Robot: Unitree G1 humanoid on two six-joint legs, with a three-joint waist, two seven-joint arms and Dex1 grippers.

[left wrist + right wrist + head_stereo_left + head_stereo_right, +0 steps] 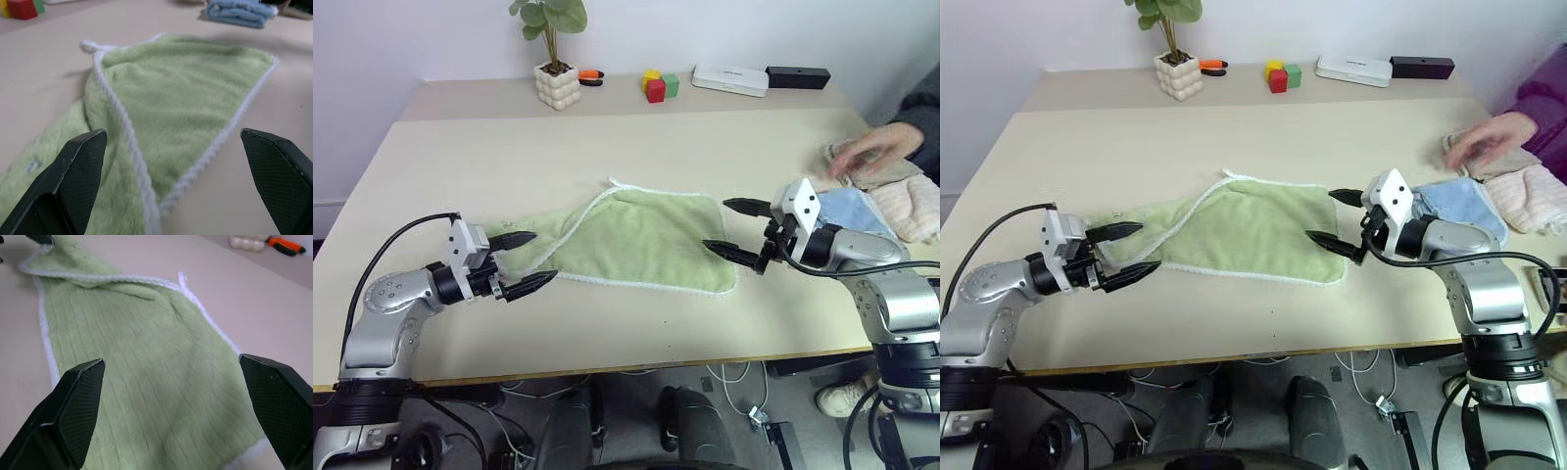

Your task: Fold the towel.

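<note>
The light green towel (646, 240) lies on the table, its left part bunched and one white-stitched edge folded diagonally across it. A small white loop (612, 182) sticks out at its far edge, and a small dark mark (33, 165) shows near its left end. My left gripper (543, 257) hovers open at the towel's left end, with that end between its fingers (78, 176). Open too, my right gripper (715, 224) is at the towel's right edge, its fingers (80, 401) spread over the cloth. Neither holds anything.
A light blue towel (847, 208) and pink and beige towels (911, 211) lie at the right, with a person's hand (871, 149) over them. Along the far edge stand a potted plant (558, 85), coloured blocks (656, 85), a white box (731, 79) and a black box (798, 76).
</note>
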